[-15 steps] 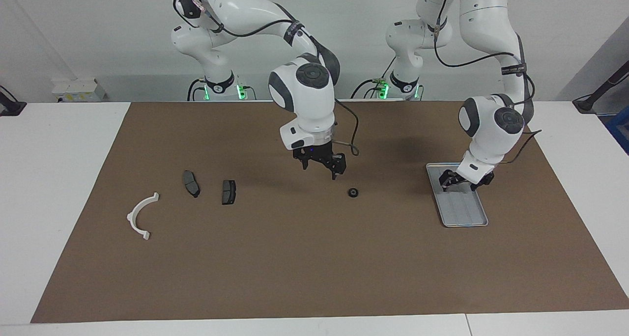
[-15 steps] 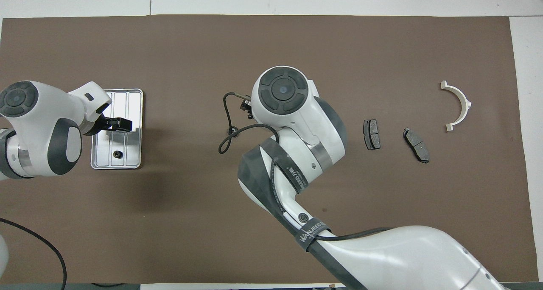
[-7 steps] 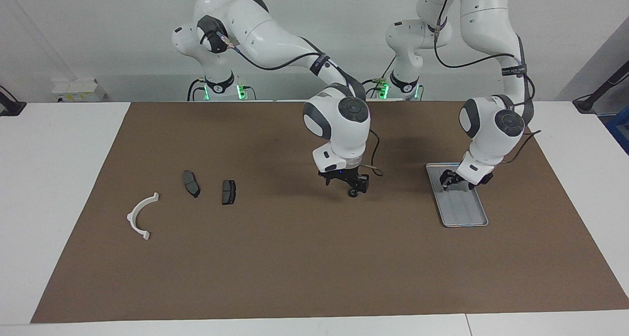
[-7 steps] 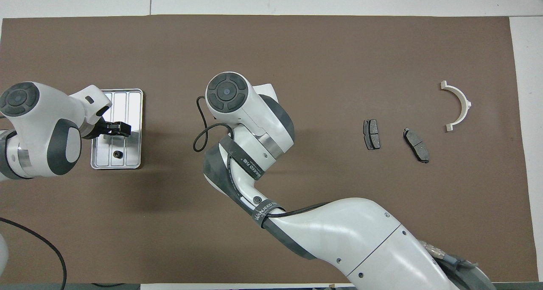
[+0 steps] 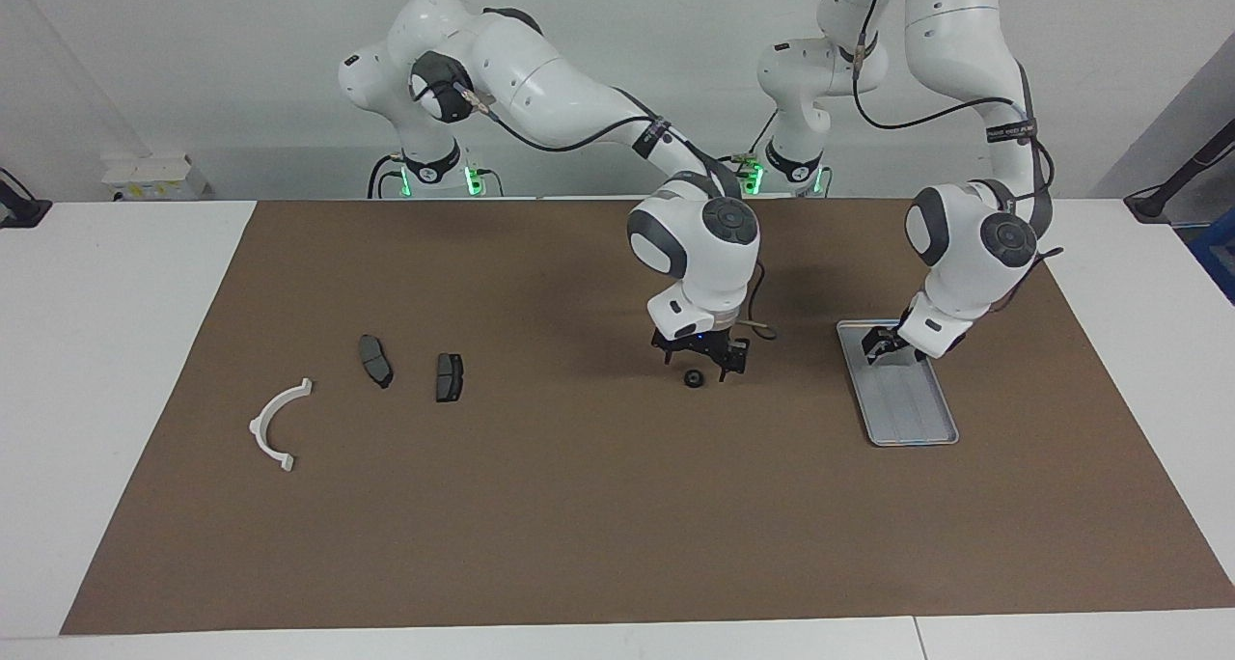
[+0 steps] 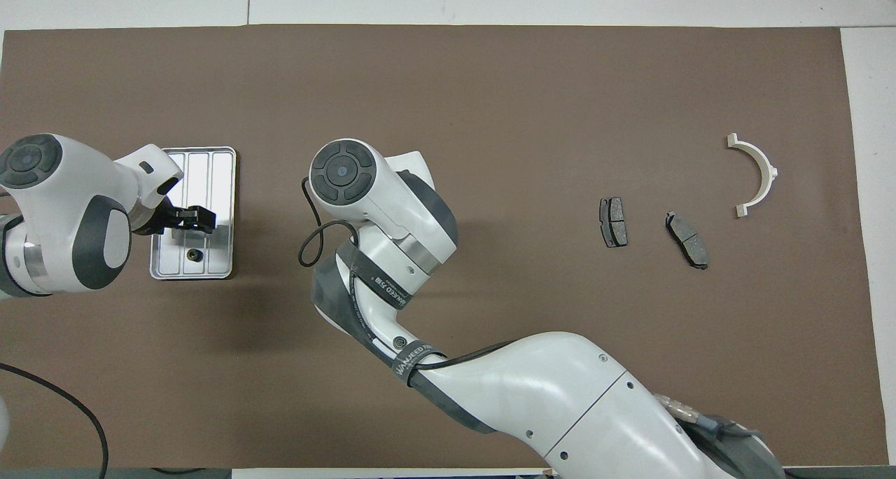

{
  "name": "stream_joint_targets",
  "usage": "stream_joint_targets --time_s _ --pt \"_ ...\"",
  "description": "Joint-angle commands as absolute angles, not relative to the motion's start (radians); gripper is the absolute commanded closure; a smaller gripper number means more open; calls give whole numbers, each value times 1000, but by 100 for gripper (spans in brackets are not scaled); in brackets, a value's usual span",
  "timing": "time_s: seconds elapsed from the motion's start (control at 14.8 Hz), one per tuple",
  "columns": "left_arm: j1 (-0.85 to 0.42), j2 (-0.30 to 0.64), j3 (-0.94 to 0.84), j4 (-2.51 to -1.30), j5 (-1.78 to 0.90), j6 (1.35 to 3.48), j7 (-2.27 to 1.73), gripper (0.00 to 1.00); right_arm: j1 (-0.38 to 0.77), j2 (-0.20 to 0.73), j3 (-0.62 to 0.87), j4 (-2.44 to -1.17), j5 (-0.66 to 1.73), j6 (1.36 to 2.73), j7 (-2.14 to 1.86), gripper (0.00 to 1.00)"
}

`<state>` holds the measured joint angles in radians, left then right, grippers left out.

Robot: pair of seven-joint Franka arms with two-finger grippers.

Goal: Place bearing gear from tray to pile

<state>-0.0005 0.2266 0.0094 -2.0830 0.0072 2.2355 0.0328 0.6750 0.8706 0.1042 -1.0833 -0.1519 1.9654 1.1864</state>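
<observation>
A small black bearing gear (image 5: 693,378) lies on the brown mat between the pile and the tray (image 5: 912,414). My right gripper (image 5: 702,363) hangs open just above it, one finger on each side. The overhead view hides both under the right wrist. A second gear (image 6: 193,256) lies in the tray (image 6: 224,158) at its end nearer the robots. My left gripper (image 5: 880,343) is low over that end and shows in the overhead view (image 6: 190,217). The pile is a white half-ring bracket (image 5: 259,421) and two brake pads (image 5: 375,361) (image 5: 449,377).
The pile lies toward the right arm's end of the brown mat (image 5: 579,506). It shows in the overhead view as the bracket (image 6: 766,171) and the pads (image 6: 613,222) (image 6: 687,239). White table (image 5: 116,351) surrounds the mat.
My right gripper has swung from beside the pile side of the gear to right over it and come down. My left gripper has drifted a little toward the robots over the tray.
</observation>
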Motion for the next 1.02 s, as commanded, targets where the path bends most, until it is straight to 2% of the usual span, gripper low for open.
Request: stream_joint_targets --time_s 0.0,0.2,0.41,0.75,0.95 --pt "17 198 -2 -2103 -8 2217 25 18 690 917 104 -1035 -186 1956 1161 5" --pt "17 183 -2 -2138 -9 2207 22 24 689 917 106 -1037 -183 1956 1155 5" --pt "18 160 -2 -2169 -9 2207 17 26 675 917 106 -1046 -170 1994 1154 16" --pt "17 130 -3 -2220 -11 2215 14 28 669 910 107 -1075 -144 2048 1154 22" --pt "11 124 -3 -2235 -14 2218 11 30 666 908 107 -1081 -141 2046 1138 31"
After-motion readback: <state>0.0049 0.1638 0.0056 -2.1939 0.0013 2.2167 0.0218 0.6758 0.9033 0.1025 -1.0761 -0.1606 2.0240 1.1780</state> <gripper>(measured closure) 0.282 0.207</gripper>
